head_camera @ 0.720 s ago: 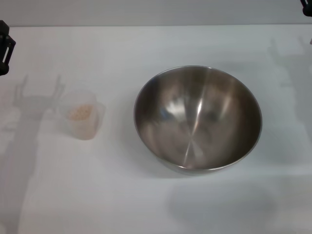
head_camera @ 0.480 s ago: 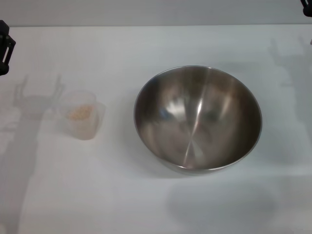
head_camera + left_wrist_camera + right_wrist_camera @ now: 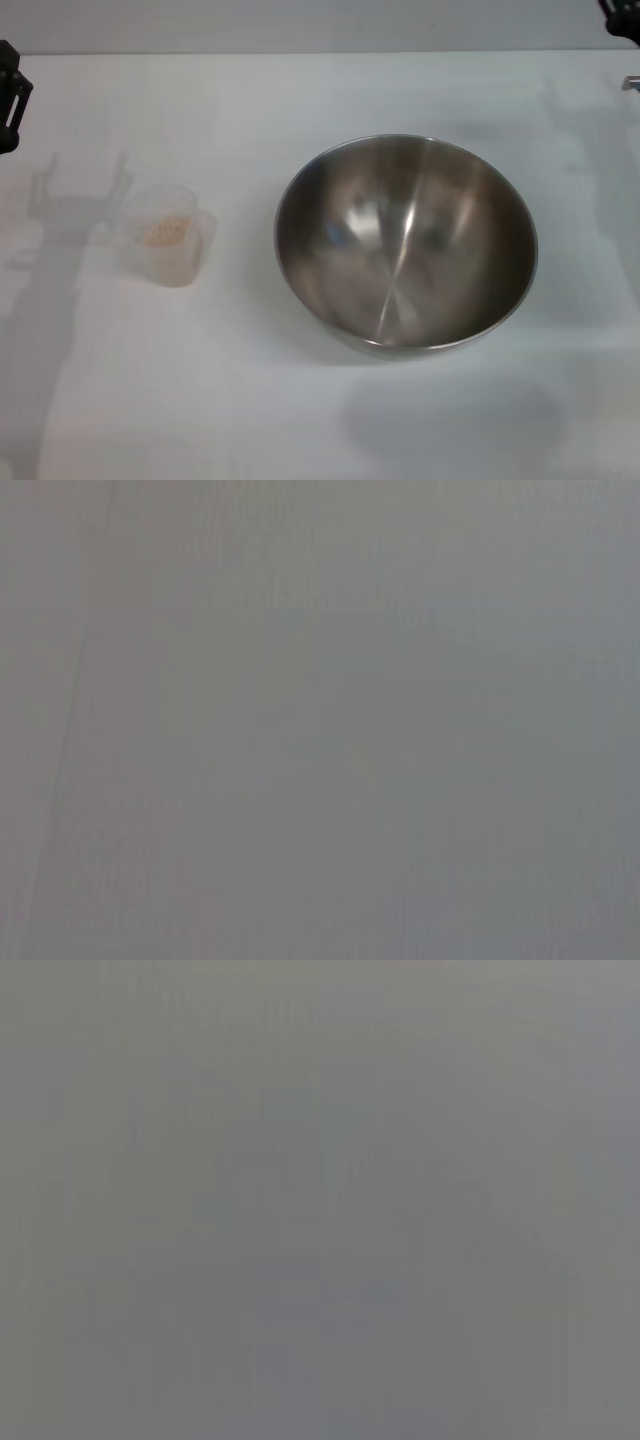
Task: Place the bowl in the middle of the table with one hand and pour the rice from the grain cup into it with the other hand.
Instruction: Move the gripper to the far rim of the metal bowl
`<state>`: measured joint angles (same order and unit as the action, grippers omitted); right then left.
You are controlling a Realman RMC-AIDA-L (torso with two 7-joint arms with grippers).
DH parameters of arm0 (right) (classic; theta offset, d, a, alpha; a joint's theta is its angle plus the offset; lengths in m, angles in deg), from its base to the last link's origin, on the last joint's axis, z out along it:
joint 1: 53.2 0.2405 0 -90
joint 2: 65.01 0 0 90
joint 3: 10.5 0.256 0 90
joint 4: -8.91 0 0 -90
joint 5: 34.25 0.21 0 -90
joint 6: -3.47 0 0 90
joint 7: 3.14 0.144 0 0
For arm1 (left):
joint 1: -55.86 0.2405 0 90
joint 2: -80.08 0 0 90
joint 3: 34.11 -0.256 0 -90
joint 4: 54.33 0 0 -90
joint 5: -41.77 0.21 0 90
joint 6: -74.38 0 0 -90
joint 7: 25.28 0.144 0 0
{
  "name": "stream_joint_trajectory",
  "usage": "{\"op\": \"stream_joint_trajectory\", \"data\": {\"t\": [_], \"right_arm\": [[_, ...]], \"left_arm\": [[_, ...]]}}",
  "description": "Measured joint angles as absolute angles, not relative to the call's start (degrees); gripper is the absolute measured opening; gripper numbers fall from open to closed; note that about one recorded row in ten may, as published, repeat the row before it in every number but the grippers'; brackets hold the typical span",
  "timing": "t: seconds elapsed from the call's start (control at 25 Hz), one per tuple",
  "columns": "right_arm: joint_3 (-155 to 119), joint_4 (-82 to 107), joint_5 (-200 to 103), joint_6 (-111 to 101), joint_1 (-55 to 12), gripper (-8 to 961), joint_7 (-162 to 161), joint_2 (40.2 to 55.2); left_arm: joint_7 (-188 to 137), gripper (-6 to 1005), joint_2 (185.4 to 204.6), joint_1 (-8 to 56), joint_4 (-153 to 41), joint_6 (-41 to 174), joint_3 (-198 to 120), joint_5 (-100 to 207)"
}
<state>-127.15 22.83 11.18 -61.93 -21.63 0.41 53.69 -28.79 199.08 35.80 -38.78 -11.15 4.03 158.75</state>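
Note:
The stainless-steel bowl [image 3: 330, 200] stands empty on the white table [image 3: 250, 400], a little right of the middle in the head view. The frosted grain cup [image 3: 178, 265] stands upright to its left, apart from it, with a small pale heap of rice [image 3: 165, 231] inside. Only a black part of my left gripper [image 3: 8, 95] shows at the left edge, behind and left of the cup. Only a black tip of my right gripper [image 3: 620, 14] shows in the top right corner, well behind the bowl. Both wrist views show only a plain grey surface.
The table's far edge [image 3: 320, 52] runs along the top of the head view, with a grey wall behind it. Shadows of both arms lie on the table at the left and right sides.
My right gripper has shifted a little to the left at the top right corner, and its shadow moved with it. The left gripper, the cup and the bowl have not moved.

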Motion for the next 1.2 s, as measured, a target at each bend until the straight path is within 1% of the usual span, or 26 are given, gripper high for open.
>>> {"op": "stream_joint_trajectory", "data": {"t": [0.04,0.12,0.16,0.2,0.24,0.32,0.4,0.52,0.6,0.68,0.76,0.8,0.84,0.96,1.0,1.04,1.08,1.16,1.2], "right_arm": [[-127.15,22.83,11.18,-61.93,-21.63,810,0.41,53.69],[-126.11,25.04,11.17,-57.72,-21.47,810,0.39,53.06],[-125.63,26.3,11.16,-55.94,-21.53,810,0.38,52.65],[-125.06,29.31,10.95,-51.45,-21.84,810,0.35,51.58],[-125.06,29.31,10.95,-51.45,-21.84,810,0.35,51.58],[-124.35,32.9,9.71,-46.68,-22.14,810,0.33,50.38],[-120.4,38.72,3.54,-38.4,-23.15,810,0.31,49.73],[-116.4,43.61,-1.9,-32.19,-24.45,810,0.3,49.83],[-111.43,52.31,-8.67,-21.29,-26.83,810,0.48,50.48],[-110.58,54.66,-9.59,-18.7,-27.35,810,0.53,50.65],[-109.03,61.21,-11.48,-10.26,-28.47,810,0.5,51.03],[-107.81,67.1,-12.3,-1.84,-29.12,810,0.35,51.27],[-107.81,67.1,-12.3,-1.84,-29.12,810,0.35,51.27],[-106.23,74.3,-12.49,11.03,-28.97,809,-0.16,51.35],[-105.18,78.76,-12.5,18.88,-28.4,809,-0.89,51.36],[-105.18,78.76,-12.5,18.88,-28.4,809,-0.89,51.36],[-104.46,81.18,-12.42,23.55,-28.08,809,-1.75,51.47],[-102.46,85.77,-12.18,31.63,-27.34,809,-4.27,51.96],[-99.53,90.53,-12.12,41.41,-26.02,809,-7.57,52.79]], "left_arm": [[-28.79,859,199.08,35.8,-38.78,-11.15,4.03,158.75],[-28.79,859,199.08,35.81,-38.78,-11.21,4.03,158.75],[-28.79,859,199.08,35.82,-38.78,-11.21,4.03,158.75],[-28.79,859,199.08,35.85,-38.78,-11.22,4.03,158.75],[-28.79,859,199.08,35.85,-38.78,-11.22,4.03,158.75],[-28.79,859,199.08,35.93,-38.82,-11.22,4.03,158.75],[-28.79,859,199.08,35.97,-38.91,-11.22,3.97,158.74],[-28.79,859,199.08,36.02,-38.91,-11.23,3.93,158.74],[-28.79,859,199.08,36.16,-39.1,-11.22,3.87,158.75],[-28.79,859,199.08,36.17,-39.18,-11.22,3.86,158.75],[-28.79,860,199.08,36.17,-39.19,-11.23,3.86,158.76],[-28.79,860,199.08,36.17,-39.23,-11.23,3.85,158.75],[-28.79,860,199.08,36.17,-39.23,-11.23,3.85,158.75],[-28.79,860,199.08,36.17,-39.25,-11.22,3.85,158.75],[-28.79,860,199.08,36.17,-39.29,-11.22,3.83,158.75],[-28.79,860,199.08,36.17,-39.29,-11.22,3.83,158.75],[-28.79,860,199.08,36.17,-39.29,-11.22,3.83,158.75],[-28.79,860,199.03,36.17,-39.39,-11.14,4.0,158.62],[-28.79,860,199.01,36.17,-39.4,-10.99,4.08,158.38]]}}
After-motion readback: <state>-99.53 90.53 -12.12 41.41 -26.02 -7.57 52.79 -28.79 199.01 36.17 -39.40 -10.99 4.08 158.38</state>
